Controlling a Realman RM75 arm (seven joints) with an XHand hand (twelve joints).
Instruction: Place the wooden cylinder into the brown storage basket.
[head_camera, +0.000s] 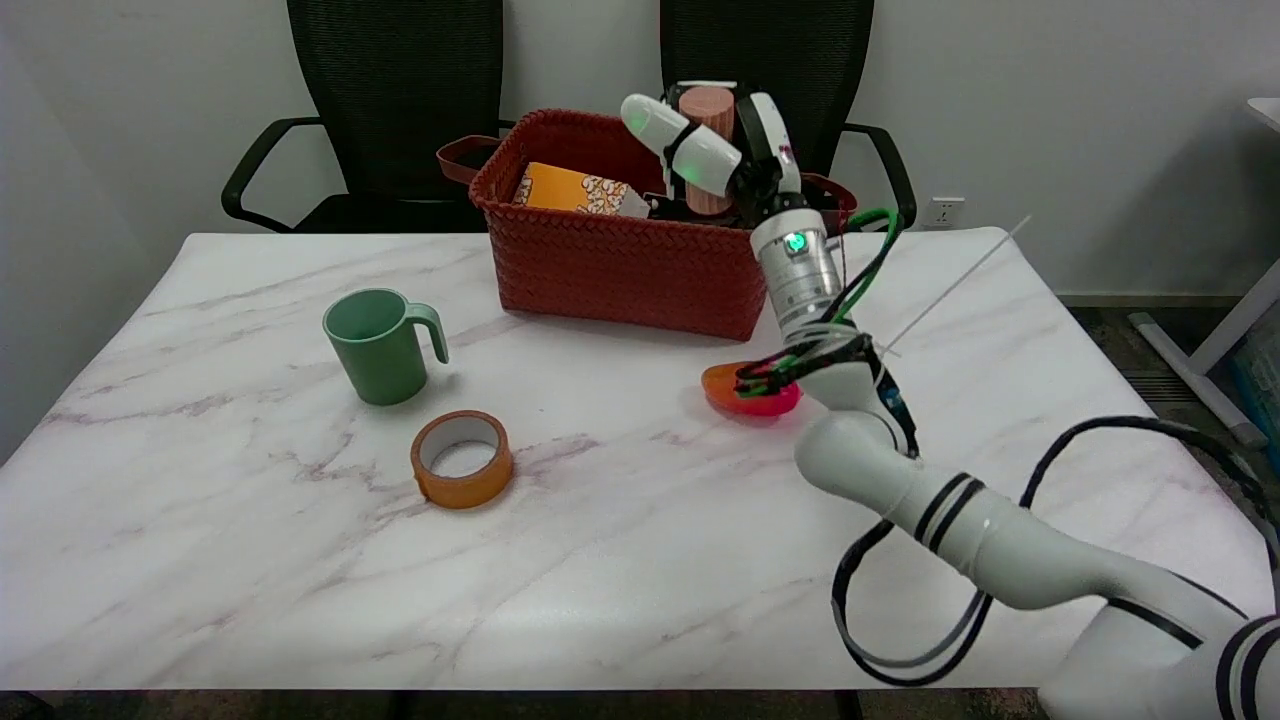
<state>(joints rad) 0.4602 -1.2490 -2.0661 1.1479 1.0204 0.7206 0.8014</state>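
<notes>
My right hand (722, 148) grips the wooden cylinder (707, 118) and holds it upright in the air above the right half of the brown storage basket (620, 262). The cylinder's flat top shows between the fingers; one white finger (668, 132) wraps across its left side, and another lies along its right side. Its lower end appears just above the basket's near rim, clear of the contents as far as I can tell.

My arm (960, 520) enters from the lower right, bends at a white elbow over the table's (250, 560) right side, and rises steeply to the wrist (800, 270), where a green light glows. Black and green cables loop beside the wrist.

Inside the basket lies an orange patterned box (572, 190) with a dark item beside it. On the marble table, a green mug (378, 345) stands to the left, an orange tape roll (462, 458) lies in front of it, and an orange-red object (745, 392) rests under my forearm, partly hidden by cables. Two black chairs (400, 110) stand behind the table.
</notes>
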